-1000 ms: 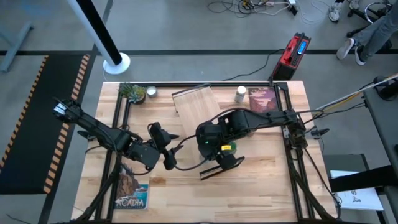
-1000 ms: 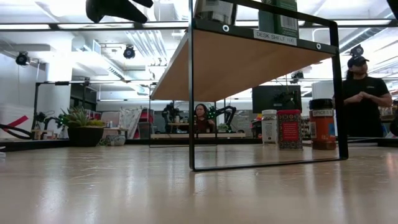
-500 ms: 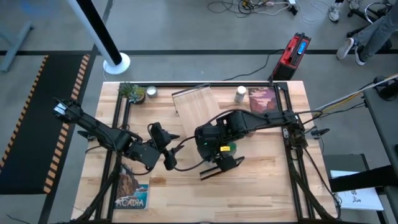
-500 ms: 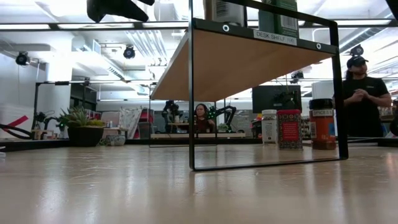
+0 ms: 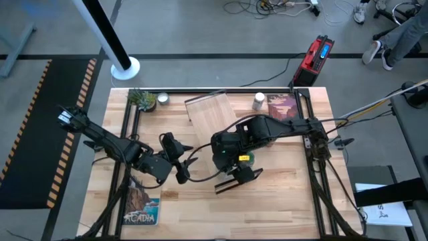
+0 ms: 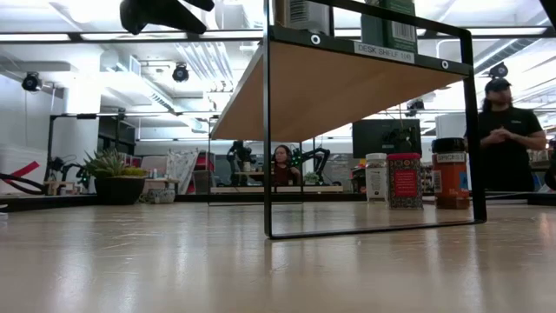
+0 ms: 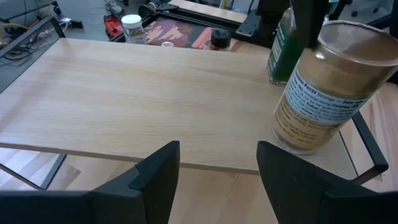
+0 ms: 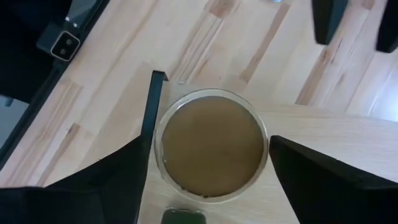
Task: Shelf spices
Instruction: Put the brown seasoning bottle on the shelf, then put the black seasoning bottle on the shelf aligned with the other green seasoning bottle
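From above, your right arm hides most of the light-wood shelf board [image 5: 210, 110]. Left wrist: left gripper [image 7: 217, 168] released beside the shelf, wide tan-lidded jar [image 7: 323, 87] standing on it. Right wrist: right gripper [image 8: 208, 162] spread around that jar, 2 fingers right at its sides.

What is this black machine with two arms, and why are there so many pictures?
It is a robot with two arms, each ending in a two-finger gripper. One camera looks down from above, one sits at table height, and one rides on each wrist. On the table stands a wooden shelf. The right gripper hangs open over a wide tan-lidded jar standing on the shelf beside a green jar. The left gripper is open too, holding nothing.
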Available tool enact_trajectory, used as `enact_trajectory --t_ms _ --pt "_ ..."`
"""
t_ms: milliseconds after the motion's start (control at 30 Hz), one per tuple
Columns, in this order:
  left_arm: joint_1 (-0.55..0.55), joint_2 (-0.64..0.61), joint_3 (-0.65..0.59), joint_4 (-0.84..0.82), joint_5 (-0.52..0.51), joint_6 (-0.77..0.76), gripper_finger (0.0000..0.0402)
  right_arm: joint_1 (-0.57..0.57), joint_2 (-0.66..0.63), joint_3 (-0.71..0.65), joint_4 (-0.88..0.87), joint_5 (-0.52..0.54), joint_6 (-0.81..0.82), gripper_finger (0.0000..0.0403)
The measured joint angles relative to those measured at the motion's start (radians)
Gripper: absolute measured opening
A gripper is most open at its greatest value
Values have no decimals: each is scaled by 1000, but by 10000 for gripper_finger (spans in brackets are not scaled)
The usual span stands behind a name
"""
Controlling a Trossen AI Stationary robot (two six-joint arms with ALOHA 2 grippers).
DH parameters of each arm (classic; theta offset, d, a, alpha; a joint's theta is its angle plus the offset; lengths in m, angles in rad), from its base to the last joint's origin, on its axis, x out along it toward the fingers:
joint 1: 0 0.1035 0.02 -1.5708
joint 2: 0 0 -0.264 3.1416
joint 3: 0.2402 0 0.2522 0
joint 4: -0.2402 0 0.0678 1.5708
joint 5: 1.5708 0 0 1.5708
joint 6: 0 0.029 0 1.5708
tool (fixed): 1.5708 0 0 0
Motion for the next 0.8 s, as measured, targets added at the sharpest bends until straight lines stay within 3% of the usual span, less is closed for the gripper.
enact_trajectory --t_ms 233,567,800 --pt "0 0 -6 4 0 13 204 -3 -11 24 -50 7 -16 322" --pt "-2 0 -6 38 -2 62 204 -19 -151 24 -61 77 65 323" --pt "-21 0 -8 113 -14 221 204 -35 -219 23 -134 224 122 323"
